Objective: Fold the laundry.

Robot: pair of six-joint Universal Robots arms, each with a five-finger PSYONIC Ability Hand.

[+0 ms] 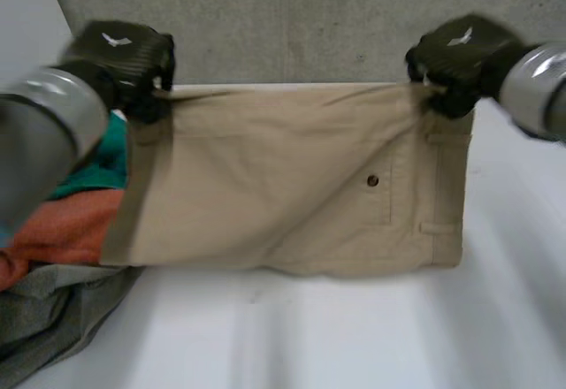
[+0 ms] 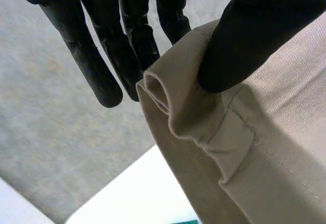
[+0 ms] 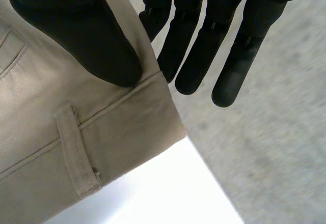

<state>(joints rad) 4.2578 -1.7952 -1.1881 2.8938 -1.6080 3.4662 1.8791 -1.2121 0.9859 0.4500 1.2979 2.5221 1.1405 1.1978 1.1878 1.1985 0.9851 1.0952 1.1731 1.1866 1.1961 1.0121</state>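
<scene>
I see the beige trousers [image 1: 283, 186] folded and held up above the white table [image 1: 371, 336], their top edge stretched between my two hands. My left hand [image 1: 124, 53] pinches the top left corner between thumb and straight fingers. My right hand [image 1: 460, 53] pinches the top right corner, on the waistband, in the same manner. The cloth seems a firm cotton, soft, with some weight and not slippery, so I think the corners are good places to hold. The waistband beside the belt loop [image 3: 76, 152] is thick. At the left, a pile of clothes [image 1: 71, 230] is near the trousers and may catch on them.
</scene>
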